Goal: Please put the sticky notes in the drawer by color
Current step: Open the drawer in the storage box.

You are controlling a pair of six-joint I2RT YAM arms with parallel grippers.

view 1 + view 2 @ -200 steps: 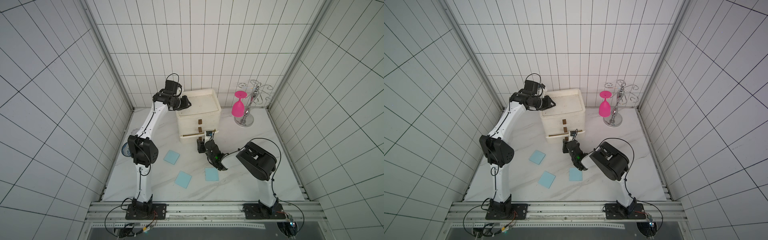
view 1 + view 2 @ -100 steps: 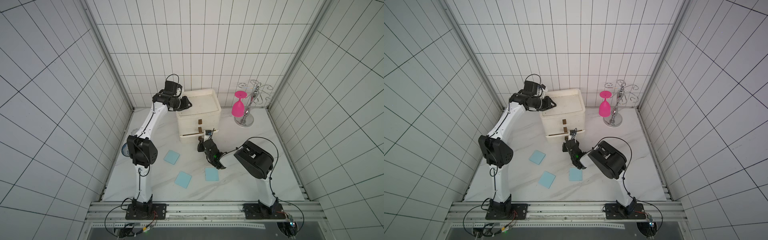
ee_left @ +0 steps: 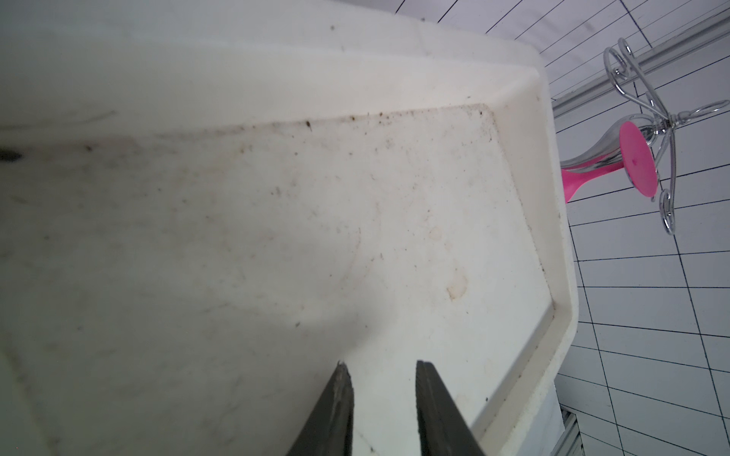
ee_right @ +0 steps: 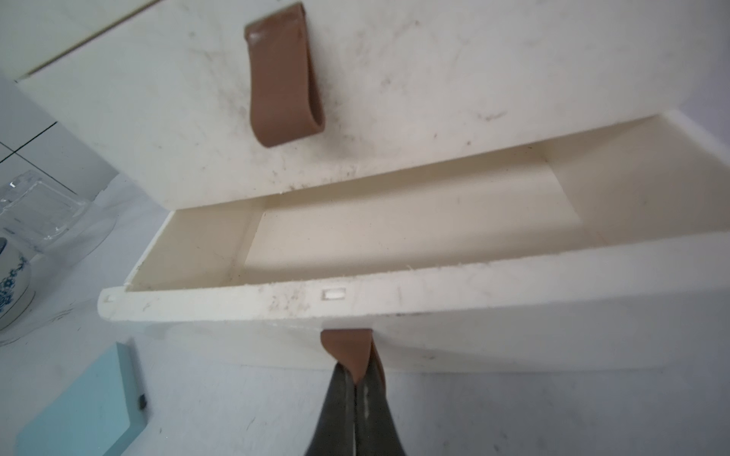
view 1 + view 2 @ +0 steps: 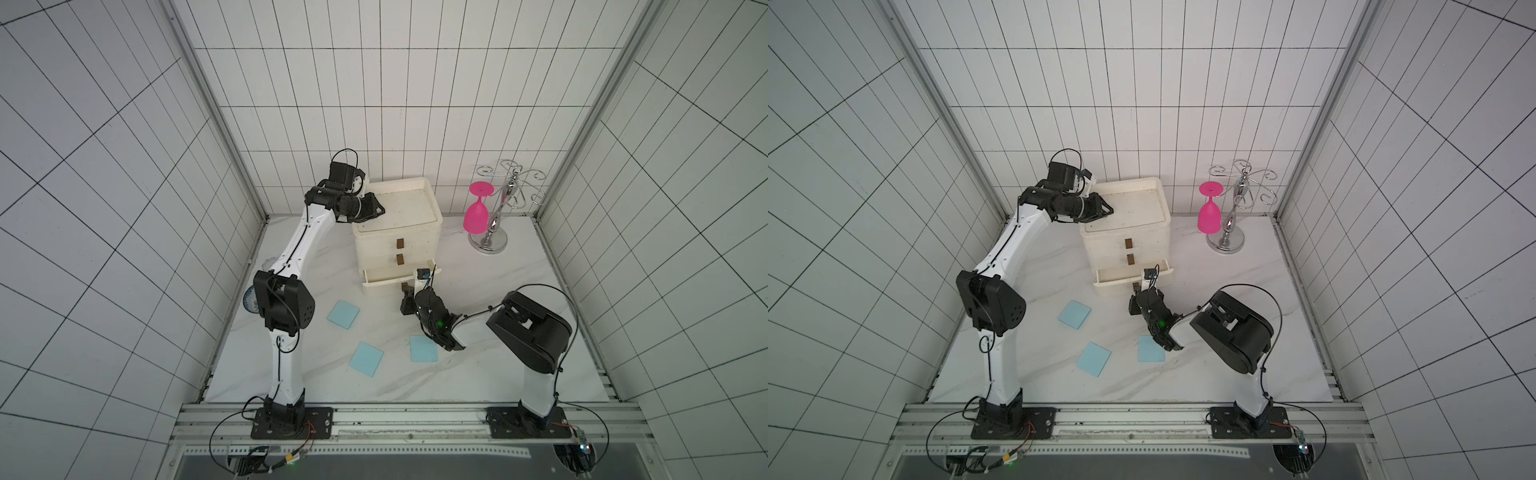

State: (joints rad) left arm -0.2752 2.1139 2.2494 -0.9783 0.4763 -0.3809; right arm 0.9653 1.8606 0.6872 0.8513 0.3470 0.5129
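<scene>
On the bottom handle [image 4: 347, 349], right gripper [image 4: 356, 380] tight, arm [image 5: 437, 321] low.

Drawer at the back of the table, three sticky notes in front, bottom drawer pulled out.

On the table [image 5: 519, 332], back near the wall: the drawer [image 5: 395, 232], with a glass rack [image 5: 494, 224] well apart to its right and a goblet [image 5: 476, 216] hanging upside down from the rack on the side toward the drawer. In front, flat and apart from one another: left sticky note [image 5: 343, 314], nearest the drawer's left corner; middle sticky note [image 5: 366, 359], nearest the front edge; right sticky note [image 5: 422, 348], just beside the right arm's wrist. Over the drawer's top at its left edge: left gripper [image 3: 381, 365]. Before the protruding bottom drawer [image 5: 386, 280]: right gripper [image 4: 357, 379], closed around the bottom handle [image 4: 347, 349]. Behind the left arm's elbow, at the table's left edge: a cup [image 5: 249, 301].
</scene>
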